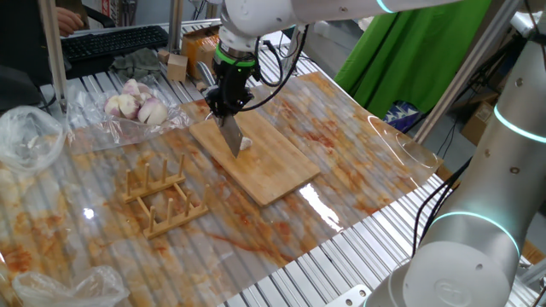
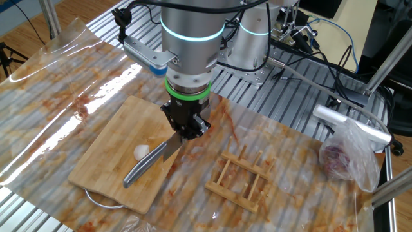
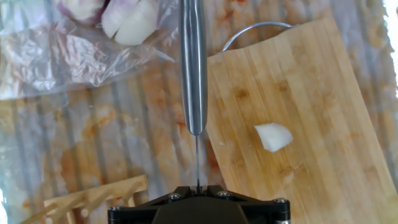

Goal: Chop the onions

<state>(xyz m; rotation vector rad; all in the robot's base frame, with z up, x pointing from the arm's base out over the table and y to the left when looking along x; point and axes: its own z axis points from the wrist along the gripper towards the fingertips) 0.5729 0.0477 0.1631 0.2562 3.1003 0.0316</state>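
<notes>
One small pale onion chunk (image 1: 245, 143) (image 2: 141, 152) (image 3: 273, 136) lies on the wooden board (image 1: 273, 166) (image 2: 103, 174) (image 3: 311, 81). My gripper (image 1: 226, 109) (image 2: 187, 132) (image 3: 198, 186) is shut on a steel knife (image 1: 230, 136) (image 2: 151, 164) (image 3: 193, 62), which reaches out from the jaws over the board's edge. In the hand view the knife runs along the board's left edge, with the chunk a short way to its right and not touching it. The knife is well above the board, not touching it.
Whole pinkish-white bulbs (image 1: 136, 104) (image 3: 130, 18) sit on crinkled plastic beyond the board. A wooden slotted rack (image 1: 162, 200) (image 2: 241, 177) (image 3: 93, 196) stands beside the board. A plastic bag (image 2: 344, 154) lies at the table's far side. A clear stained sheet covers the table.
</notes>
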